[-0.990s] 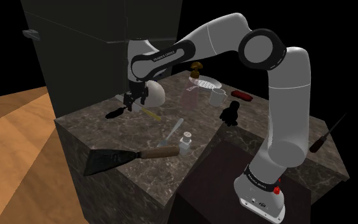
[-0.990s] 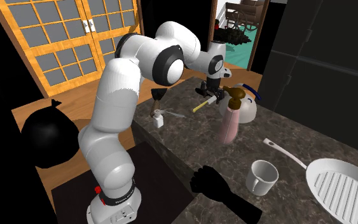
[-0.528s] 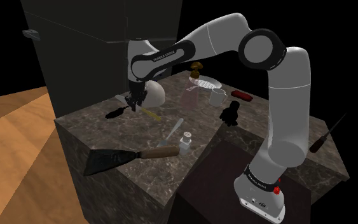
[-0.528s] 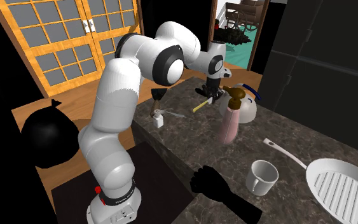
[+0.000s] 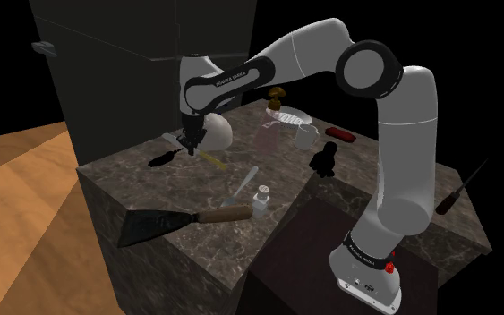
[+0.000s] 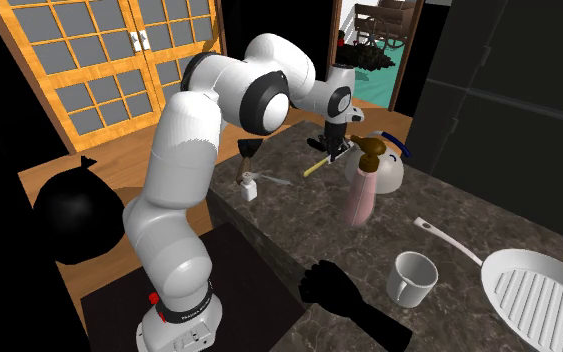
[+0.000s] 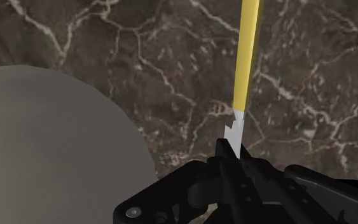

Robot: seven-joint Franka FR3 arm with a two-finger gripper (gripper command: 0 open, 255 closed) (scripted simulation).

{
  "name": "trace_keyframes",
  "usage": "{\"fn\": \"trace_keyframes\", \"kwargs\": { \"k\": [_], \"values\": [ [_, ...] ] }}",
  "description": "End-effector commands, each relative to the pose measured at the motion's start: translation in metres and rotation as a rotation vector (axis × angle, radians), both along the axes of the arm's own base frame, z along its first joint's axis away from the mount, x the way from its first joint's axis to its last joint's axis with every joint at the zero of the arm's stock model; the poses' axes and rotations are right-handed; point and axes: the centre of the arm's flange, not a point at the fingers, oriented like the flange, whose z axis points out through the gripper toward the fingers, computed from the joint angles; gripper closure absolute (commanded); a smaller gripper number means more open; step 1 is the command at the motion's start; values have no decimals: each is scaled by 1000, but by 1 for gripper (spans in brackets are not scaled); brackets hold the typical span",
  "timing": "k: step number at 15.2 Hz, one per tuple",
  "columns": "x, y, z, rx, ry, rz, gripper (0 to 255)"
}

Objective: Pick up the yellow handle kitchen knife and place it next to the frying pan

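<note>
- Dark veined marble table [image 5: 124, 179] with a black area behind it in the shoulder view. The second exterior view adds wood-framed glass doors [image 6: 99, 60] and a black bag [image 6: 69, 210] on the floor.
- End effector [image 5: 187, 146] is low over the table. Its fingers are pressed in on the yellow-handled knife [image 5: 210, 159], pinching it at the blade base where the handle starts.
- Wrist view: the knife [image 7: 247, 57] runs straight out ahead of the end effector [image 7: 231, 149] over the marble, with a pale jagged sliver of blade between the fingertips. Can't tell if the knife is off the table.
- Shoulder view: a dark tapered shape sticks out on the end effector's other side. It's a separate object lying on the table.
- White domed vessel [image 5: 214, 132] sits just beside the end effector. It shows as a grey rounded mass [image 7: 50, 146] in the wrist view, and only the second exterior view shows its blue handle [image 6: 394, 165].
- Second exterior view: end effector [image 6: 331, 152] is over the knife [image 6: 315, 168], with a pink pump bottle [image 6: 362, 190] near it.
- Frying pan [image 6: 539, 295] is well apart from the end effector at the table's other end, with a white mug [image 6: 414, 278] nearer than it. The pan's ribbed base reads only in this view.
- Shoulder view: a wood-handled scraper [image 5: 183, 222] and a small white bottle [image 5: 261, 199] are well apart from the end effector.
</note>
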Motion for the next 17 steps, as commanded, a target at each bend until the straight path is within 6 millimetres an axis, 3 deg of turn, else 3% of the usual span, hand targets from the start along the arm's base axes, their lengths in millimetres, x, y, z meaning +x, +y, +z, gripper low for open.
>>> {"fn": "trace_keyframes", "kwargs": {
  "k": [1,17],
  "values": [
    [0,0,5,0,0,0,255],
    [0,0,90,0,0,0,255]
  ]
}}
